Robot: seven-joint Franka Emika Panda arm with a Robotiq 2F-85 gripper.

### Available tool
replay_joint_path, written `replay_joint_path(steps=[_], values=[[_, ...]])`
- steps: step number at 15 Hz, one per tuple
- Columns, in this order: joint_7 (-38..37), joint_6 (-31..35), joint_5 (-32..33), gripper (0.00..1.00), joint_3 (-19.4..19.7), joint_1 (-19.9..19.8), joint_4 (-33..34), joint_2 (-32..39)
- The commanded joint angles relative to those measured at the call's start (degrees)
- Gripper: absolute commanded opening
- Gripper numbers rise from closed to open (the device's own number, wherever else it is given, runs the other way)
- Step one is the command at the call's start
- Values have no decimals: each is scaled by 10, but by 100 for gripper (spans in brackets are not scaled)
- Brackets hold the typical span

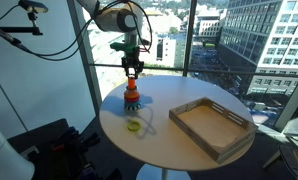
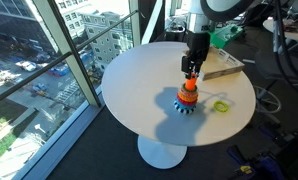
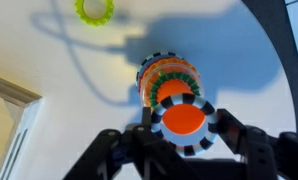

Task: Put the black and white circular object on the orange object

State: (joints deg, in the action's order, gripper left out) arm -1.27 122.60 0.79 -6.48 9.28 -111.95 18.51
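The orange tower [image 1: 133, 96] stands on the round white table, also in the other exterior view [image 2: 187, 98] and the wrist view [image 3: 167, 82]. My gripper [image 3: 183, 126] is directly above it in both exterior views [image 1: 133, 72] [image 2: 191, 72]. It is shut on the black and white circular object [image 3: 189, 149], a ring held flat between the fingers. The tower's rounded orange top shows through the ring's hole. I cannot tell whether the ring touches the tower.
A yellow-green ring [image 1: 135, 126] [image 2: 221, 105] [image 3: 94, 10] lies on the table [image 1: 179, 152] near the tower. A rectangular wooden tray [image 1: 194, 104] [image 2: 225, 70] sits on the table's other side. Windows stand close behind the table.
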Motion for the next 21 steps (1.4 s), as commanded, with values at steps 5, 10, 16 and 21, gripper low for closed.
replay_joint_path(steps=[5,10,16,21], values=[[-16,-39,17,41,2,4,4,-8],[-26,-40,37,41,4,7,4,-4],[-25,-30,42,41,2,5,-3,1],[-41,-5,53,41,5,10,-21,2]])
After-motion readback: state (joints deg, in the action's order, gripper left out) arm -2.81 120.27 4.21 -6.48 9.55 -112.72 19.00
